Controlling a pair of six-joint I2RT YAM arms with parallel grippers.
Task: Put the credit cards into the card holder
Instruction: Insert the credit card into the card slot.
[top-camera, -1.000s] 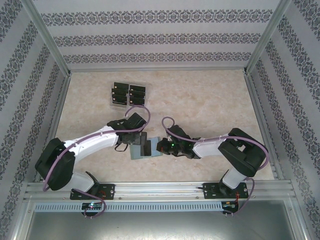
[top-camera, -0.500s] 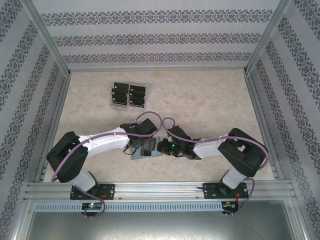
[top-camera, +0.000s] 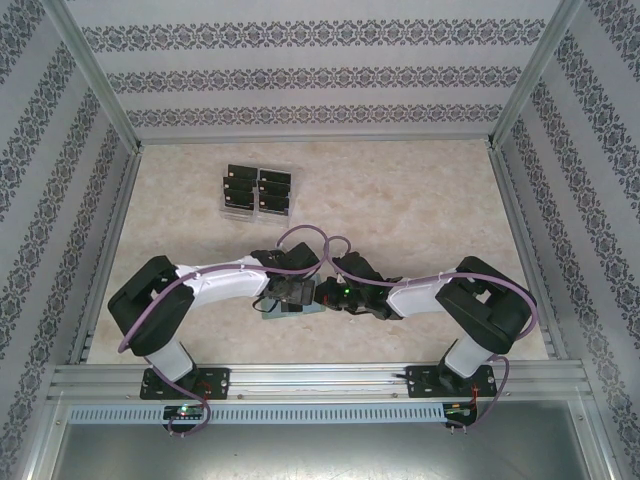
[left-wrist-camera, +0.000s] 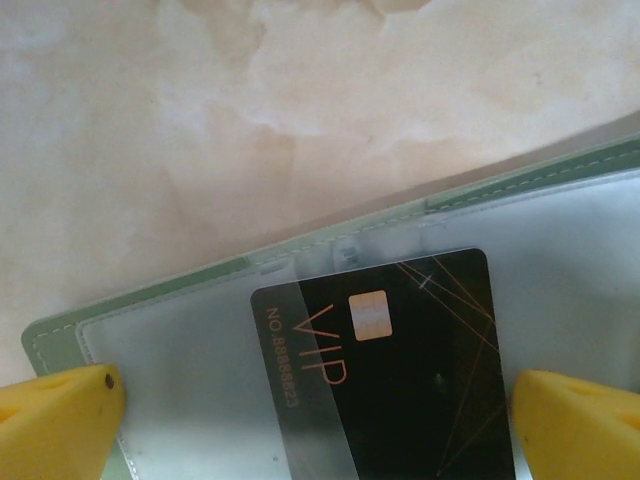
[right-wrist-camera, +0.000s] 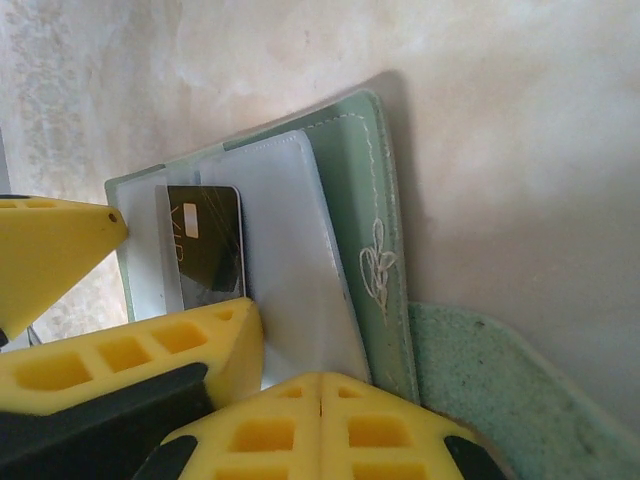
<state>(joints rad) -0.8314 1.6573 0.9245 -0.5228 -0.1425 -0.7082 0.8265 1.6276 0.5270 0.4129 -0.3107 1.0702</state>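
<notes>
The card holder (left-wrist-camera: 190, 285) lies open, its grey-green edge around clear plastic sleeves. A black credit card (left-wrist-camera: 410, 370) marked VIP lies slanted on it, its left side under a clear sleeve. My left gripper (left-wrist-camera: 320, 440) is open, its yellow fingertips (left-wrist-camera: 60, 420) wide on either side of the card, not touching it. My right gripper (right-wrist-camera: 320, 420) is shut, its tips against the holder's clear page (right-wrist-camera: 290, 250) beside the card (right-wrist-camera: 208, 250). From above, both grippers (top-camera: 290, 290) (top-camera: 325, 293) meet over the holder (top-camera: 272, 308).
A clear tray (top-camera: 256, 212) with several more black cards (top-camera: 273, 182) stands at the back left of the table. A rough green flap (right-wrist-camera: 480, 380) lies beside the holder's right edge. Patterned walls and metal rails enclose the table.
My left arm has swung right and toward the near edge, bringing its open gripper over the holder next to the right gripper. The right arm has stayed put.
</notes>
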